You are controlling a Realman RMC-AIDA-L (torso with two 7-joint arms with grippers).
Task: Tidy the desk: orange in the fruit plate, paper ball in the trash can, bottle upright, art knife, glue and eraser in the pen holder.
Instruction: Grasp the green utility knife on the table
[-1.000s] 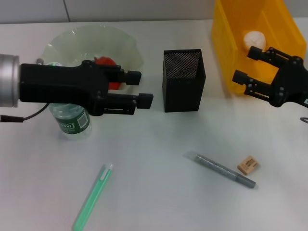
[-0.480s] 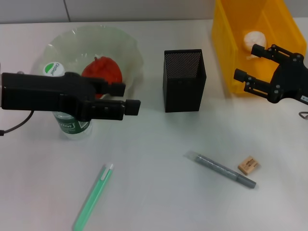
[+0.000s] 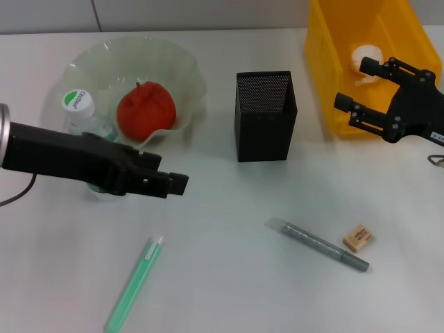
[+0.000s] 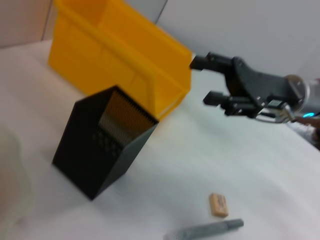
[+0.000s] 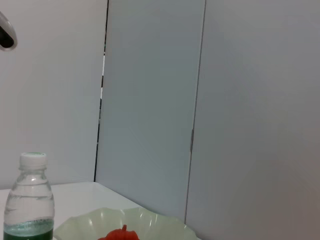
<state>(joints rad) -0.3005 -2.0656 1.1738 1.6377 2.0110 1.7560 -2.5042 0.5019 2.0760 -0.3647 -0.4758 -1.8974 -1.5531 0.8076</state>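
Pale grey-white desk top (image 3: 229, 277), smooth & matte, running back to a light grey panelled wall (image 5: 150, 100) w/ vertical seams.

Large bright yellow rectangular plastic trash can (image 3: 326, 62) at far right; small crumpled white paper ball (image 3: 366, 57) lies inside it. Right gripper (image 3: 365, 89), black, hangs just in front of the can's near wall, fingers spread wide, nothing between them.

Wide translucent pale-green fruit plate (image 3: 90, 59) w/ scalloped rim at far left; round wrinkled red-orange tomato (image 3: 144, 109) sits in it. Left gripper (image 3: 175, 182), on a long black arm reaching in from the left edge, sits near the plate's front rim; can't tell how far its fingers are parted, nothing seen in its grasp.

Square black metal mesh pen holder (image 3: 264, 114) upright at centre, between plate & can.

Small clear plastic bottle (image 3: 80, 111) w/ white cap stands upright just beside the plate's left rim, lower part hidden by the left arm.

Green pen-shaped stick (image 3: 133, 283) lies front left. Grey pen-shaped tool (image 3: 320, 245) lies front right, tiny tan-beige eraser (image 3: 357, 237) just beside its right end, apart from it.
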